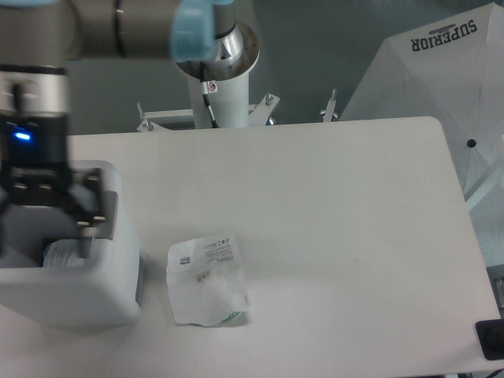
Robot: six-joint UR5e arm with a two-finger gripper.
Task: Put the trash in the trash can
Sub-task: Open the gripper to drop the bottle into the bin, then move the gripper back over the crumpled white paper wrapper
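The trash can (75, 303), a pale grey-white bin, stands at the table's left edge. Inside it lies a clear bottle (63, 253), only partly visible past the gripper. My gripper (43, 236) hangs over the bin's opening, open, its fingers spread wide with nothing between them. One dark finger (84, 224) shows near the bin's right rim; the other is at the frame's left edge. A flat clear plastic bag (206, 277) with white printed labels lies on the table just right of the bin, apart from the gripper.
The robot's white pedestal (219, 87) rises behind the table's far edge. A white fabric panel marked SUPERIOR (441, 71) stands past the right rear corner. A small black object (492, 339) sits at the front right corner.
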